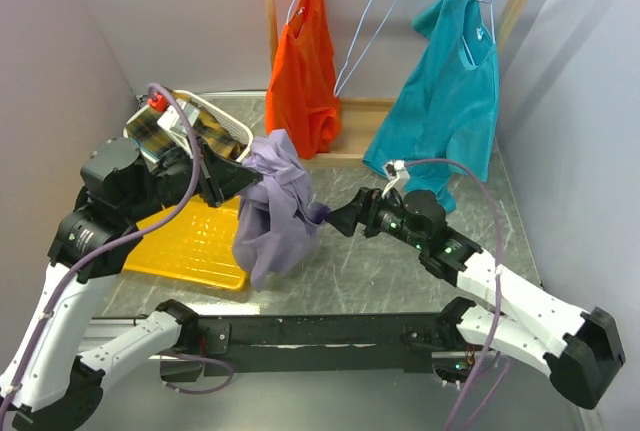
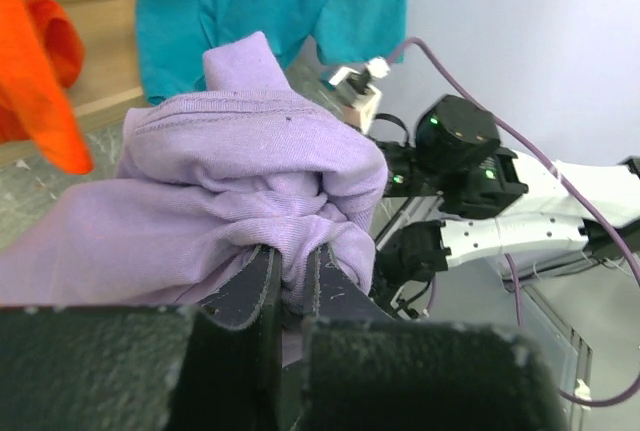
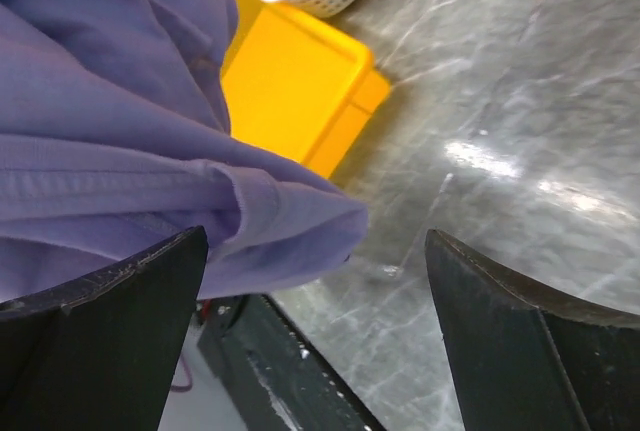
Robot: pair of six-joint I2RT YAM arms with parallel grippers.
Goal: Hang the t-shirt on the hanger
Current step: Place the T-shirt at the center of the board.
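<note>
Left arm [image 1: 70, 281] rises from its base at the near left edge of the table [image 1: 390, 276], elbow high, forearm reaching right toward the table's middle. Left gripper [image 1: 238, 179] sits raised off the surface, jaws pinched almost together on a fold of the t-shirt [image 1: 275, 206]; wrist view shows cloth squeezed between both fingers [image 2: 245, 291]. Right arm [image 1: 520, 301] runs low from the near right corner, angled left. Right gripper [image 1: 338, 221] points at the hanging cloth, jaws spread wide, gripping nothing
</note>
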